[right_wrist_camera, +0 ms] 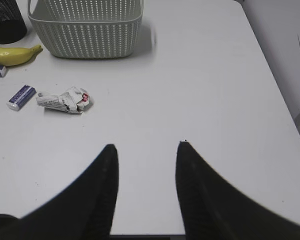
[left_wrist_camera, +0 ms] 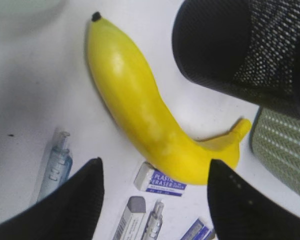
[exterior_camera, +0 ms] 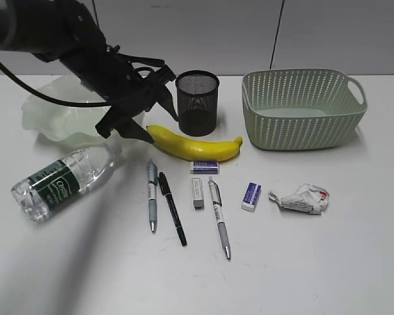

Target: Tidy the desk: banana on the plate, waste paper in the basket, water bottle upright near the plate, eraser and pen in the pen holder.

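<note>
The yellow banana (exterior_camera: 194,146) (left_wrist_camera: 140,115) lies on the desk (exterior_camera: 354,262) in front of the black mesh pen holder (exterior_camera: 197,102). My left gripper (exterior_camera: 161,126) (left_wrist_camera: 155,161) hovers open just above the banana's left end, holding nothing. Behind the arm sits the wavy green plate (exterior_camera: 46,115). The water bottle (exterior_camera: 62,180) lies on its side at the left. Three pens (exterior_camera: 172,209) and three erasers (exterior_camera: 197,192) are scattered mid-desk. The waste paper (exterior_camera: 302,199) (right_wrist_camera: 65,100) lies right of them. My right gripper (right_wrist_camera: 146,145) stands open over bare desk.
The perforated green basket (exterior_camera: 302,108) (right_wrist_camera: 85,25) stands at the back right, next to the pen holder (left_wrist_camera: 240,45). An eraser (left_wrist_camera: 160,181) lies close under the banana. The desk's right edge (right_wrist_camera: 275,85) runs near the right gripper.
</note>
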Action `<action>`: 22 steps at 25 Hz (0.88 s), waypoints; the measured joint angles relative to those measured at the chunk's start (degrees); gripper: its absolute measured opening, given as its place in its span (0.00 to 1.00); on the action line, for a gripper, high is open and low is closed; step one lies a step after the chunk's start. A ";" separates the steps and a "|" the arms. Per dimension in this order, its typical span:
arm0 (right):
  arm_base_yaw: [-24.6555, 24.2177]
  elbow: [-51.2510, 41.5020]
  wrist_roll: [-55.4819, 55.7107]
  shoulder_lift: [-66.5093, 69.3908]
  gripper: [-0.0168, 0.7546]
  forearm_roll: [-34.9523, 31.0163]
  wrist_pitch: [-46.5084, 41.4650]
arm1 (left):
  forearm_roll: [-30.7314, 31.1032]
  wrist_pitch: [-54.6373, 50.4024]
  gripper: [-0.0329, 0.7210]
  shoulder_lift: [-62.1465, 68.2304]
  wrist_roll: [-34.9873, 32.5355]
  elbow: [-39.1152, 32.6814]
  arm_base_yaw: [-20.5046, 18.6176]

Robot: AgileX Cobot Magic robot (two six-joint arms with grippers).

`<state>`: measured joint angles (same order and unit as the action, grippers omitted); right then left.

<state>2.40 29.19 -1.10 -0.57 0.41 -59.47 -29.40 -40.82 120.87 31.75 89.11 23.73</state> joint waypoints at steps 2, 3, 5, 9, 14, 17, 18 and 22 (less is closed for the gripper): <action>0.00 0.00 0.00 0.00 0.43 0.00 0.00 | -1.42 0.29 0.69 1.07 1.59 0.00 -0.51; 0.00 0.00 0.00 0.00 0.43 0.00 0.00 | -1.72 0.42 0.69 1.63 2.02 0.12 -0.57; 0.00 0.00 0.00 0.00 0.43 0.00 0.00 | -1.93 0.42 0.69 2.69 2.36 1.18 -0.62; 0.00 0.00 0.00 0.00 0.43 0.00 0.00 | -2.06 -0.24 0.69 4.91 3.90 5.25 -0.62; 0.00 0.00 0.00 0.00 0.43 0.00 0.00 | -2.06 -2.08 0.69 7.82 7.13 8.98 -0.62; 0.00 0.00 0.00 0.00 0.43 0.00 0.00 | -0.86 -3.68 0.68 8.83 9.25 9.22 -0.62; 0.00 0.00 0.00 0.00 0.43 0.00 0.00 | -0.16 -4.15 0.68 9.21 10.12 9.22 -0.62; 0.00 0.00 0.00 0.00 0.43 0.00 0.00 | 2.23 -3.79 0.68 9.54 11.90 9.22 -0.62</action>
<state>2.40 29.19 -1.10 -0.57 0.41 -59.47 -27.18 -44.61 130.41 43.66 98.33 23.11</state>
